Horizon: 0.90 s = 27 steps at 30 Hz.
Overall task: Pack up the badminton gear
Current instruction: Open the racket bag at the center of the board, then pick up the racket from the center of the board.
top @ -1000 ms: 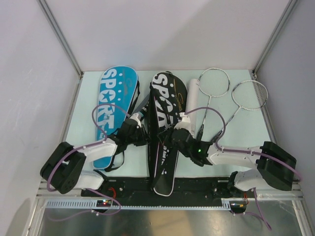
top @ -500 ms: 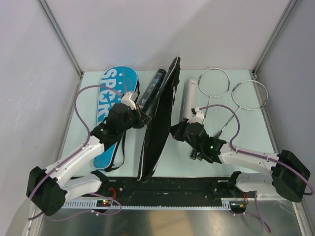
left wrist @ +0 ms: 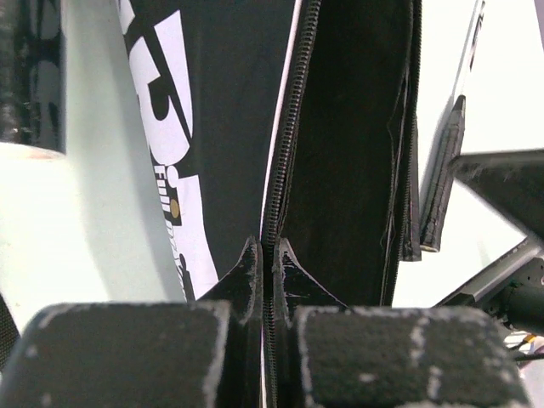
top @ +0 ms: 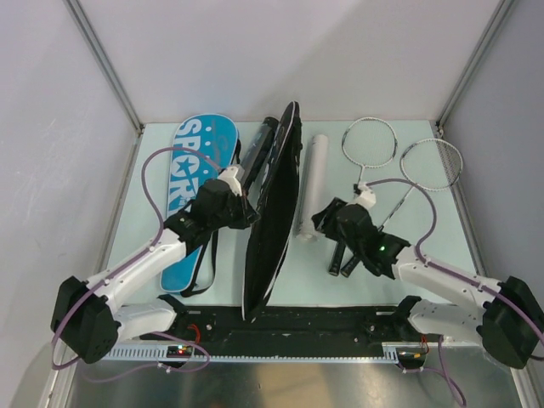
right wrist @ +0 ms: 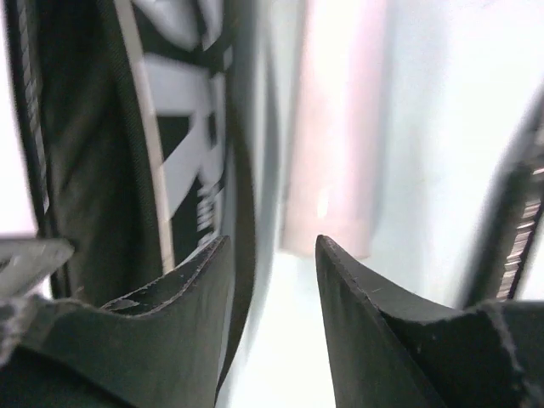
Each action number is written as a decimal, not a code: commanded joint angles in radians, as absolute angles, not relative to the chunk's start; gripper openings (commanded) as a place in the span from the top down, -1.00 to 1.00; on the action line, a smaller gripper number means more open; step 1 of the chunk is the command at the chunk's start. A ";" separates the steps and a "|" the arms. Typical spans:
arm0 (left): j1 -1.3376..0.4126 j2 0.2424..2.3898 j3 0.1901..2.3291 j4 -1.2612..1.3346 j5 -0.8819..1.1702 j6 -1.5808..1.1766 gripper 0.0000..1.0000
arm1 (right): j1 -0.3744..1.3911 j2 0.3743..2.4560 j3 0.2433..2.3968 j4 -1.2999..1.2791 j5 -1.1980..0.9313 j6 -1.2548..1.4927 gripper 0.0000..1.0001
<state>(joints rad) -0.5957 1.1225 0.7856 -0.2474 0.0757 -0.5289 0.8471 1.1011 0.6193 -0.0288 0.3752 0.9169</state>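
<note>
— Badminton gear is to be counted on the worktop (top: 450, 217): how many covers are seen?

— Two covers are seen. The blue cover (top: 189, 183) is laid flat at the left of the top view. The black cover (top: 274, 204) is stood on its edge at the centre, running from the upper middle down toward the lower edge.

— And tubes?

— Two are counted. The black tube (top: 259, 151) is lying between the two covers and is partly hidden behind the black one. The white tube (top: 309, 183) is laid just right of the black cover.

— Rackets?

— Two again, at the upper right. The inner racket (top: 370, 141) and the outer racket (top: 432, 163) are laid with their heads toward the far right corner. Their handles are drawn close together beside the right arm.

— How is the left claw (left wrist: 268, 255) found?

— It is pressed fully together on the zipper edge of the black cover, and the cover is held up by it.

— And the right claw (right wrist: 270, 251)?

— It is parted, with a clear gap between the fingers, and nothing is held. In the right wrist view the white tube is seen blurred beyond that gap, and the black cover is seen at the left.
</note>
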 commanded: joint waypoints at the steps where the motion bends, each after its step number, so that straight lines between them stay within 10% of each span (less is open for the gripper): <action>1: -0.597 1.147 0.845 -0.290 0.154 -0.485 1.00 | 0.702 1.056 0.654 -0.147 0.405 0.846 0.00; 13: -0.584 1.161 0.889 -0.363 0.263 -0.387 1.00 | 0.323 1.120 0.669 -0.494 0.374 1.040 -0.01; 27: -0.534 1.123 0.876 -0.369 0.311 -0.414 1.00 | 0.296 1.378 0.668 -0.484 0.365 1.137 -0.04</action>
<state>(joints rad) -0.5507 1.1625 0.8482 -0.3851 0.2790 -0.4099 0.2989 1.3285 0.6338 -0.4896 0.3511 1.0992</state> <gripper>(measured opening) 0.017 0.520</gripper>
